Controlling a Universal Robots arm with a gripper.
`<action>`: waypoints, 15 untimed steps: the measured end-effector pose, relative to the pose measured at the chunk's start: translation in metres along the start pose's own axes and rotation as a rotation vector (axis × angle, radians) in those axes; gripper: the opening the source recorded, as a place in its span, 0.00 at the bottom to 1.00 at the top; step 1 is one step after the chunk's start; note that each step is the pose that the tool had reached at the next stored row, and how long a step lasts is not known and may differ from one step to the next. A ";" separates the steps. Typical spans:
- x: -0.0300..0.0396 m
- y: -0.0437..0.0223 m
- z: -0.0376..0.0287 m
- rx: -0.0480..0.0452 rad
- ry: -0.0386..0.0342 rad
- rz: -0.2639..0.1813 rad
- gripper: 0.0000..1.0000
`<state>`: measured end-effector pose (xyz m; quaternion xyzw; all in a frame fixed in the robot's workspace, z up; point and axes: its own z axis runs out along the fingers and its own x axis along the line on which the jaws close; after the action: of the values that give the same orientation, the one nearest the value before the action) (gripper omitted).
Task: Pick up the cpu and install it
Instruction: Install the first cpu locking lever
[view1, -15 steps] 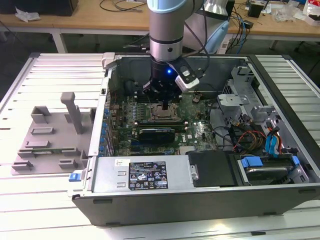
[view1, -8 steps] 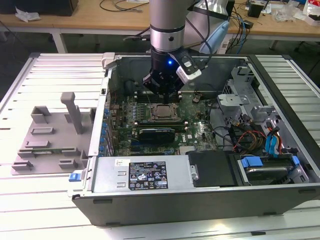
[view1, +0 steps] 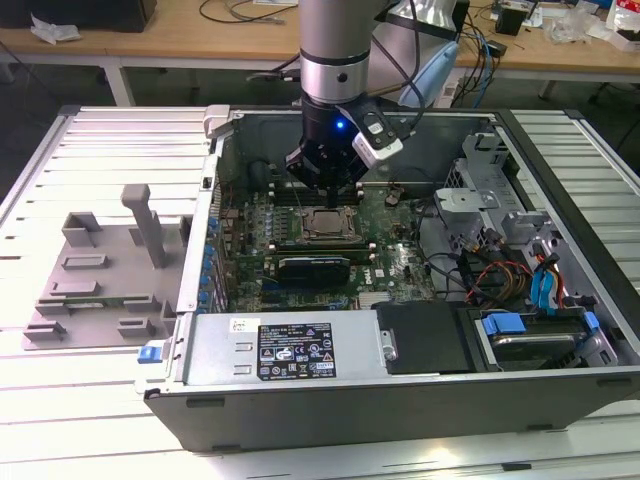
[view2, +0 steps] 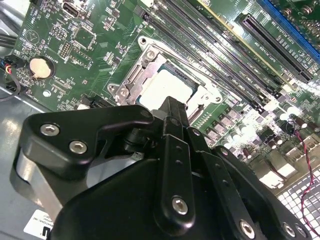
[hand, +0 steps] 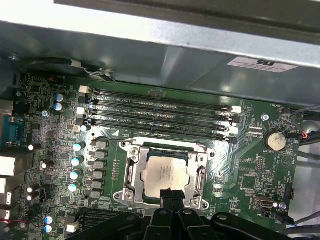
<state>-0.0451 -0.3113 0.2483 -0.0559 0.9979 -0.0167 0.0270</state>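
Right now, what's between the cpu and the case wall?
In the first wrist view, the socket frame and then long black memory slots lie between the cpu and the case wall.

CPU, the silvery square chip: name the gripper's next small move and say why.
Probably a short, straight lift. In the first wrist view the silvery square cpu already lies flat inside the metal-framed socket, and the black gripper, its fingers shut together, hangs over the chip's edge rather than clamping it.
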 end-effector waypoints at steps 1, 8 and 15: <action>0.0000 0.0000 0.0000 0.0000 0.0000 0.000 0.11; -0.0001 -0.0001 -0.0022 0.0000 0.0000 0.000 0.11; -0.0003 -0.0006 -0.0175 0.0000 0.0000 0.000 0.11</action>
<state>-0.0457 -0.3113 0.2658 -0.0558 0.9979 -0.0168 0.0270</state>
